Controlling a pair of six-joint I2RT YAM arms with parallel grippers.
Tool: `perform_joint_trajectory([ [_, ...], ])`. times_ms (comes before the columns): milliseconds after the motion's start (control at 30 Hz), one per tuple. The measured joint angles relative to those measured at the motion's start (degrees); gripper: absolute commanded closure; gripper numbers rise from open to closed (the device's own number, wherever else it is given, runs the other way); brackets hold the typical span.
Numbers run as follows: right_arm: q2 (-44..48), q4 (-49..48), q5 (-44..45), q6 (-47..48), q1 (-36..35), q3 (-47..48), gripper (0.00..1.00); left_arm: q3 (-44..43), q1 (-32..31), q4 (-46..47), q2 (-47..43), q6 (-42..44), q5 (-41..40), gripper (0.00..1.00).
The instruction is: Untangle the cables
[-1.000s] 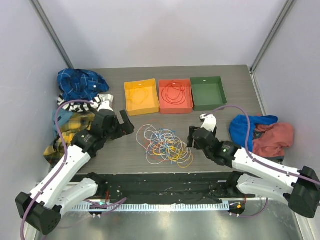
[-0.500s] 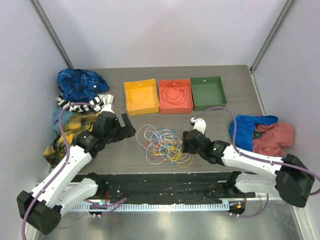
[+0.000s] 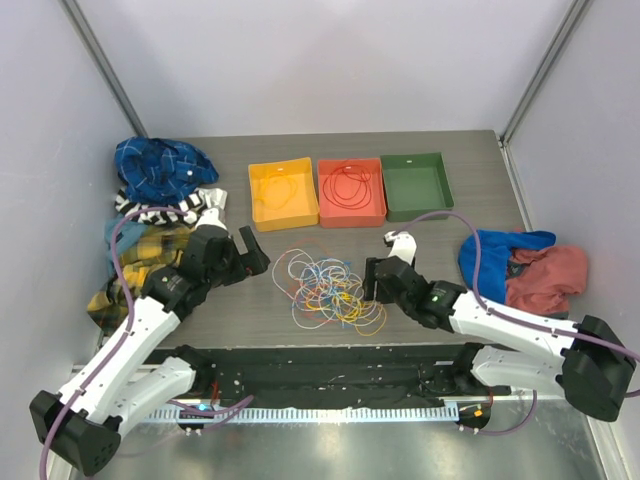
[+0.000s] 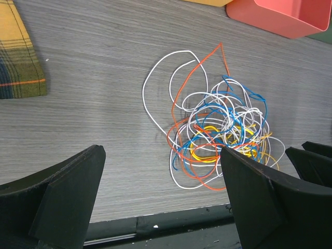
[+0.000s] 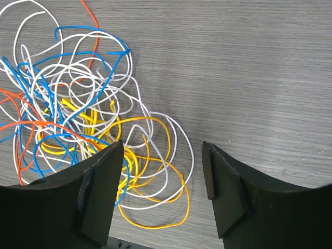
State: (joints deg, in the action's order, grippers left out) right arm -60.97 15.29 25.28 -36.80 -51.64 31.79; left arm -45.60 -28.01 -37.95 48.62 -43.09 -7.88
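A tangle of thin white, blue, orange, red and yellow cables (image 3: 330, 290) lies on the grey table in front of the trays. My left gripper (image 3: 252, 258) is open and empty just left of the tangle. In the left wrist view the cables (image 4: 218, 137) lie ahead and to the right of the open gripper (image 4: 160, 151). My right gripper (image 3: 372, 280) is open and empty at the tangle's right edge. In the right wrist view a yellow loop and a white loop of the cables (image 5: 78, 119) lie between and under the spread fingers of the gripper (image 5: 162, 148).
Three trays stand behind the tangle: a yellow tray (image 3: 254, 200) with a yellow cable, a red tray (image 3: 322, 195) with a red cable, and a green tray (image 3: 447, 185). Cloths are piled at the left (image 3: 160, 170) and right (image 3: 510, 265). The table's front edge is close.
My right gripper has moved left to the tangle's right edge. My left gripper has shifted slightly. The cables have not moved.
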Motion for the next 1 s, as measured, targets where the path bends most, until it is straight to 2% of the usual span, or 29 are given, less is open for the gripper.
perform_joint_trajectory([
  [267, -4.5, -0.1, -1.9, 0.2, 0.0, 0.9, 0.45, 0.2, 0.0, 0.0, 1.5, -0.1, 0.2, 0.0],
  [567, -4.1, -0.5, -2.3, -0.2, 0.0, 0.4, 0.4, 0.5, 0.0, 0.0, 1.4, -0.2, 0.2, 0.0],
  [833, 4.4, 0.3, -1.9, 0.9, -2.1, 0.5, 0.49, 0.9, 0.0, 0.4, 1.5, -0.3, 0.5, 0.0],
  [1000, -0.6, -0.1, -2.1, 2.2, -6.3, 2.9, 0.51, 1.4, 0.0, 1.4, 2.7, -0.7, 1.5, 0.0],
])
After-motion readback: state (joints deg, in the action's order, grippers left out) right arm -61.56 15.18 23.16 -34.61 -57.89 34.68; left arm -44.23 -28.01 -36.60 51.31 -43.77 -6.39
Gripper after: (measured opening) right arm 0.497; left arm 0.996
